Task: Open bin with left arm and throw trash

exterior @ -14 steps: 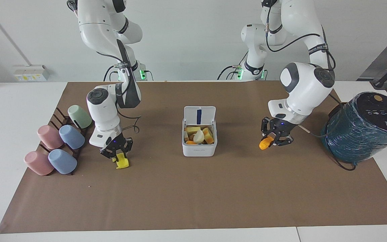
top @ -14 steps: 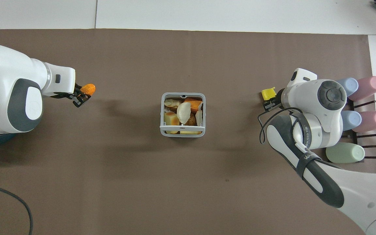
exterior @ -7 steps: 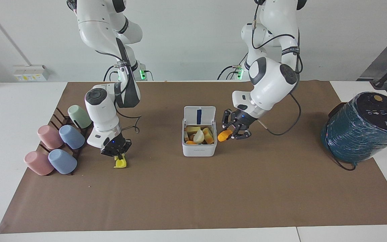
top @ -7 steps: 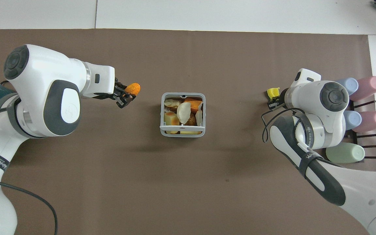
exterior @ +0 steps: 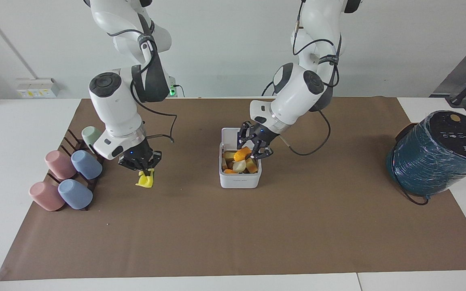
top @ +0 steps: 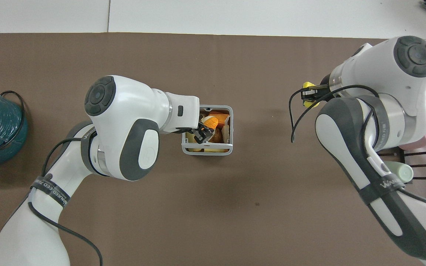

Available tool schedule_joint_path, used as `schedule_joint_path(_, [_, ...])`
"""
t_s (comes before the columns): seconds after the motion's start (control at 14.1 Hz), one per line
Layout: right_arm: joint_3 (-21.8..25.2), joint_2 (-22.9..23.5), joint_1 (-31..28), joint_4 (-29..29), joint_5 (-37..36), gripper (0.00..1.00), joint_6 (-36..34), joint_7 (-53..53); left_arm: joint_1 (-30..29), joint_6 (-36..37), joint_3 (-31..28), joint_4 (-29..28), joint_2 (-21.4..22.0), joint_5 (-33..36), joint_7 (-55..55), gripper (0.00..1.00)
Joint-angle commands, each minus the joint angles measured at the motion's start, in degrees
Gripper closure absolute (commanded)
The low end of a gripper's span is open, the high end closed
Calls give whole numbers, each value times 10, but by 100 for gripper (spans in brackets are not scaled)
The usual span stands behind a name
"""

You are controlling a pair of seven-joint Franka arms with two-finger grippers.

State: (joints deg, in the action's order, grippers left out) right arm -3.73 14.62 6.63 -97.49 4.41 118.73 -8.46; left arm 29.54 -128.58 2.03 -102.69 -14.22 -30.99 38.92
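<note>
I see the bin [exterior: 240, 178] mid-desk, lid up toward the robots; the left claw [exterior: 253, 150] hangs over its open mouth, fingers apart, the orange lump [exterior: 242, 154] lying slantwise just beneath them; the right claw [exterior: 143, 171] is clamped on the yellow scrap [exterior: 145, 181], dangling below it.

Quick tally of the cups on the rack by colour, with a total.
Pink cups: 2
Blue cups: 2
Green cup: 1
Total: 5
</note>
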Motion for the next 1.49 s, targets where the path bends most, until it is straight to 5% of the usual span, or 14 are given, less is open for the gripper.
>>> schedule_joint_path(0.0, [-6, 10, -3, 10, 53, 100, -7, -37, 6, 0, -8, 5, 1, -7, -11, 0])
schedule_joint_path(0.28, [-19, 11, 24, 13, 81, 100, 2, -118, -6, 41, -17, 10, 21, 44, -18, 0])
schedule_joint_path(0.64, [-20, 17, 66, 42, 200, 100, 29, -239, -33, 131, -60, 47, 57, 144, -26, 0])
schedule_joint_path(0.99, [-20, 25, 159, 20, 216, 100, 98, -363, -48, 204, -83, 45, 124, 258, -166, 0])
schedule_joint_path(1.21, [-20, 32, 170, -15, 216, 100, 123, -363, -83, 250, -82, 45, 151, 266, -243, 0])
schedule_joint_path(1.28, [-20, 33, 180, -24, 216, 99, 131, -364, -91, 261, -83, 45, 158, 266, -268, 0])
schedule_joint_path(1.42, [-20, 30, 181, -38, 216, 81, 134, -360, -112, 280, -83, 45, 168, 266, -335, 0])
